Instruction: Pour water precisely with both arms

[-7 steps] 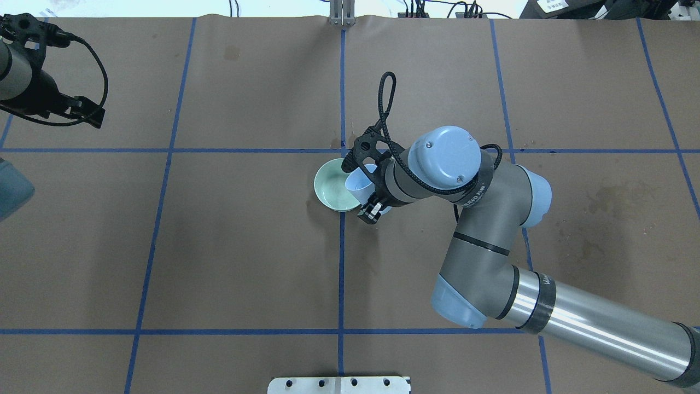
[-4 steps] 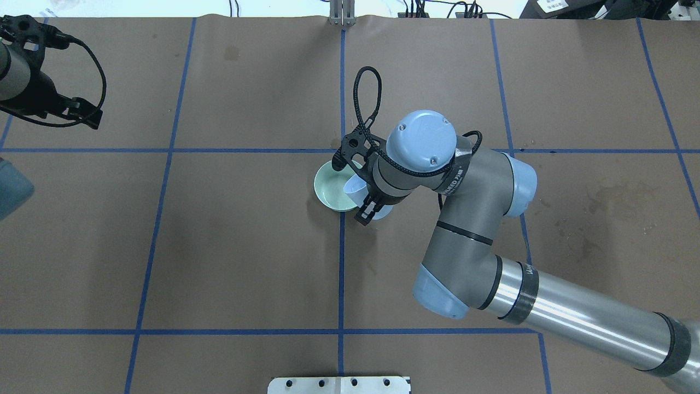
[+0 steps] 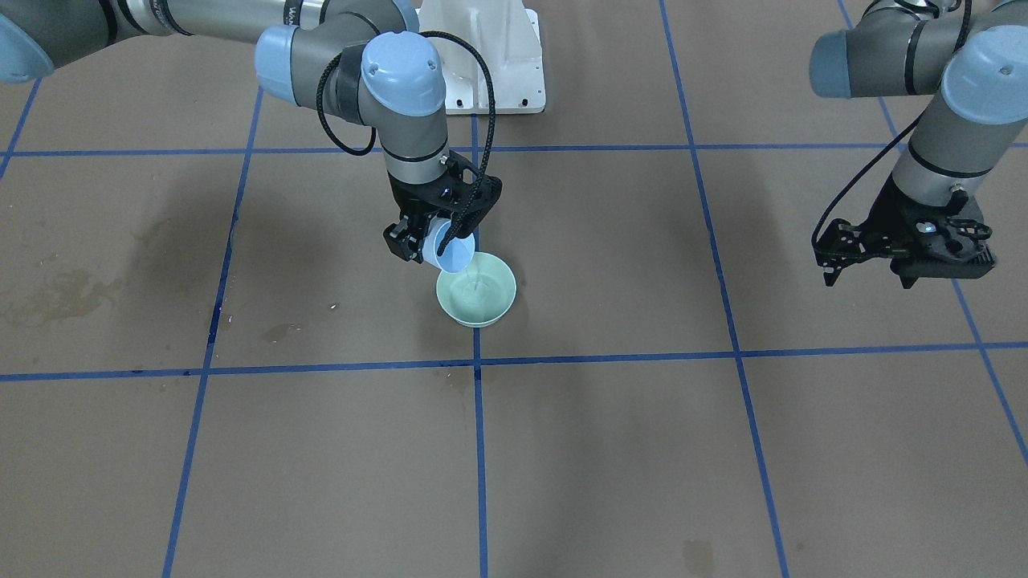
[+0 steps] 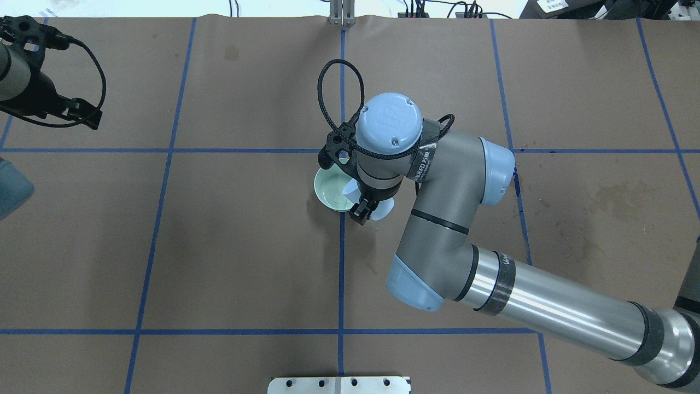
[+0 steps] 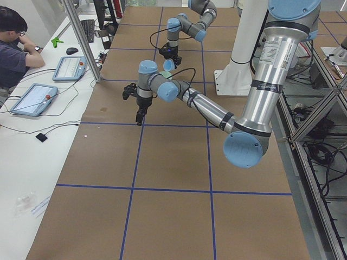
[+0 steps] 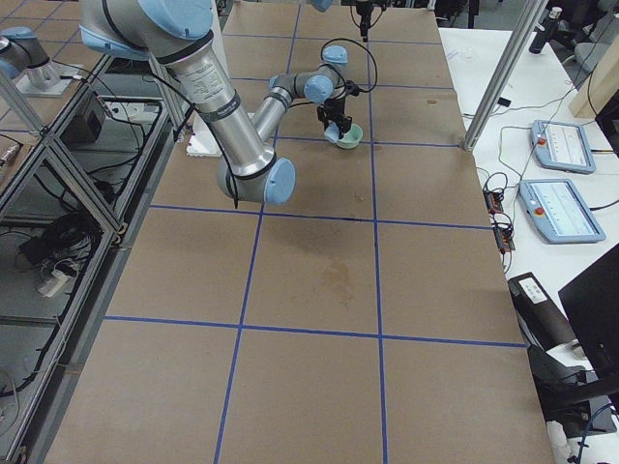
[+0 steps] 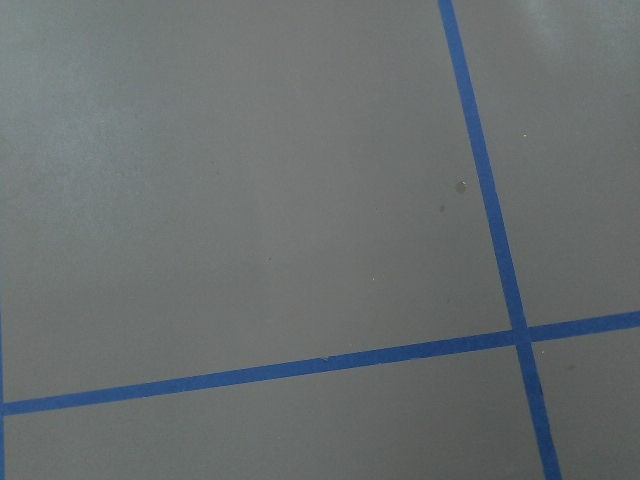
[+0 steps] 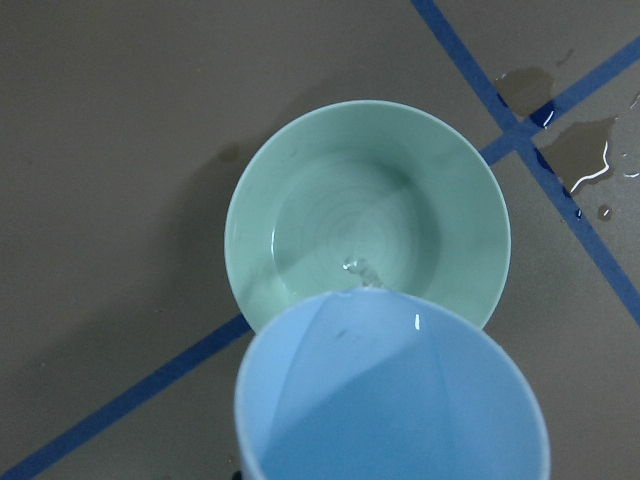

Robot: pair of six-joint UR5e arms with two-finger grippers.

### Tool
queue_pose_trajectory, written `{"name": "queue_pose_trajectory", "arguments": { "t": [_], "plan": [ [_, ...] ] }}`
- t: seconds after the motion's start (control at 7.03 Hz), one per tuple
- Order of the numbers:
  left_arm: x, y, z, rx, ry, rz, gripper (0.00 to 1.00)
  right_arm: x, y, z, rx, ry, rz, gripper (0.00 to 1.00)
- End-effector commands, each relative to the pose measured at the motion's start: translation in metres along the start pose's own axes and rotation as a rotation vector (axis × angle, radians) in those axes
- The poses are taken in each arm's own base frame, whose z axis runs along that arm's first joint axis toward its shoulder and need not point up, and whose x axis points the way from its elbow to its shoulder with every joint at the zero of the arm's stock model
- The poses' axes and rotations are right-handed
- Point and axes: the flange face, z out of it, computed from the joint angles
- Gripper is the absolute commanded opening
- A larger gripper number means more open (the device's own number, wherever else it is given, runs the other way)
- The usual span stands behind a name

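My right gripper (image 3: 438,247) is shut on a light blue cup (image 3: 451,252), held tilted with its lip over a pale green bowl (image 3: 491,311) near the table's centre. A thin stream of water (image 3: 474,279) runs from the cup into the bowl. In the right wrist view the cup (image 8: 400,410) fills the bottom, and water (image 8: 356,266) ripples inside the bowl (image 8: 290,210). From overhead my right wrist covers most of the cup (image 4: 351,189) beside the bowl (image 4: 327,191). My left gripper (image 3: 907,269) hovers far off to my left, open and holding nothing.
Small puddles (image 8: 585,150) lie on the brown paper by a blue tape crossing beyond the bowl. Dark stains (image 3: 64,293) mark the paper on my right side. The white pedestal (image 3: 494,64) stands at my base. A person (image 5: 16,49) sits beyond the table's far edge.
My right arm has swung leftward and its wrist has rotated, tipping the cup further over the bowl. The left arm has stayed in place.
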Motion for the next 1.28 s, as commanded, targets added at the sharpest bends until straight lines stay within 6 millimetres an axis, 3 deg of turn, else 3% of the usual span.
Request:
{"name": "queue_pose_trajectory", "arguments": {
  "t": [0.0,0.28,0.57,0.71,1.14],
  "plan": [
    [0.000,0.000,0.000,-0.001,-0.001,-0.001,1.00,0.002,-0.003,0.013,-0.045,0.003,0.003,0.00],
    [-0.001,0.001,0.001,-0.002,-0.001,0.000,1.00,-0.005,-0.018,-0.003,-0.095,0.013,-0.015,0.00],
    [-0.001,0.001,0.000,-0.002,0.001,0.001,1.00,-0.005,-0.023,-0.002,-0.124,0.023,-0.007,0.00],
    [0.000,0.001,0.001,-0.004,0.002,0.000,1.00,-0.010,-0.040,-0.007,-0.164,0.034,0.005,0.00],
    [0.000,0.001,0.001,-0.004,0.002,0.002,1.00,-0.009,-0.041,-0.005,-0.210,0.044,-0.004,0.00]
  ]
}}
